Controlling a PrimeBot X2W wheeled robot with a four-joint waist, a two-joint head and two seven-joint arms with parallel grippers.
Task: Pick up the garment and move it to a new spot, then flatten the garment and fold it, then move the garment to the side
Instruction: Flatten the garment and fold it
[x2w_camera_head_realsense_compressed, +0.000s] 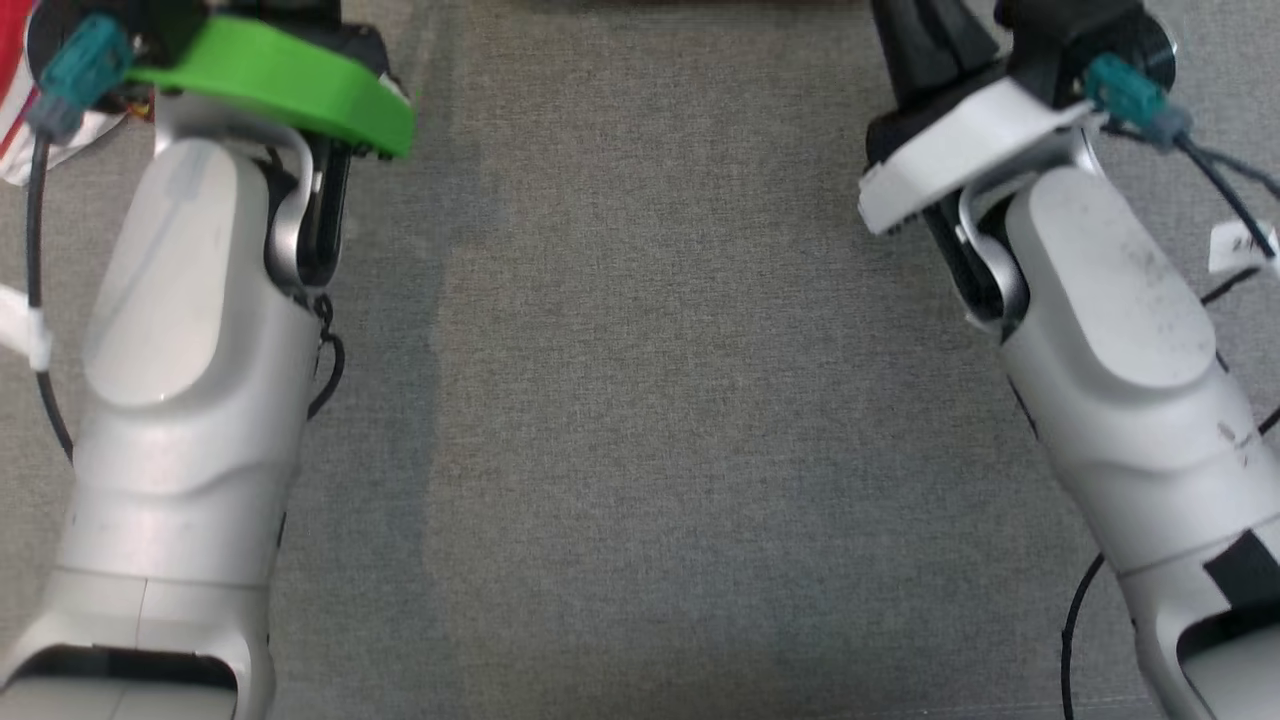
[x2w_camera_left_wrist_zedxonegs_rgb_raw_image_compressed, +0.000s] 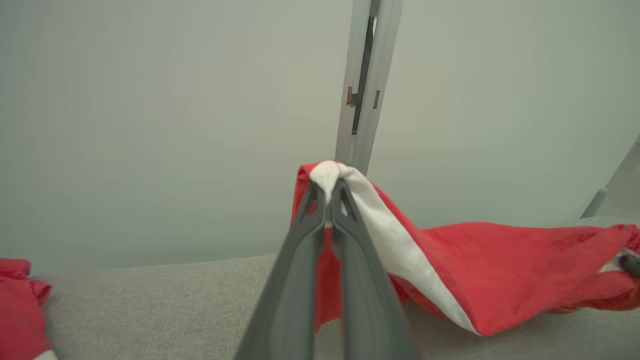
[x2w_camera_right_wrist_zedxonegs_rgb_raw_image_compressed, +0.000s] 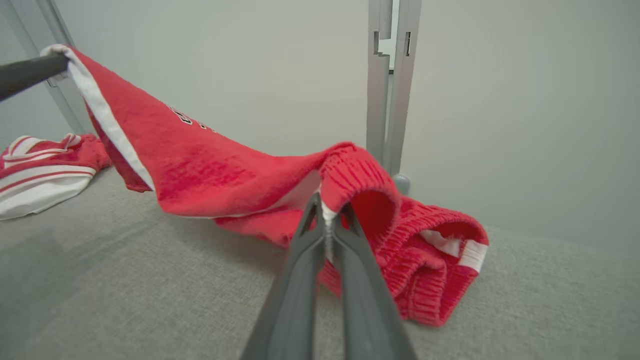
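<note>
Pinching one garment (x2w_camera_right_wrist_zedxonegs_rgb_raw_image_compressed: 200, 165) with two claws, both pressed together on cloth: with the left claw (x2w_camera_left_wrist_zedxonegs_rgb_raw_image_compressed: 327, 192) at a white-trimmed corner, with the right claw (x2w_camera_right_wrist_zedxonegs_rgb_raw_image_compressed: 327, 220) at a ribbed red edge. Holding it strung between them at the far side, sagging onto the grey bench (x2w_camera_right_wrist_zedxonegs_rgb_raw_image_compressed: 150, 300). Also spotting one other red-and-white garment (x2w_camera_right_wrist_zedxonegs_rgb_raw_image_compressed: 40, 170) bunched far left.

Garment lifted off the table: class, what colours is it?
The garment is bright red with white trim, clearest in the right wrist view.
</note>
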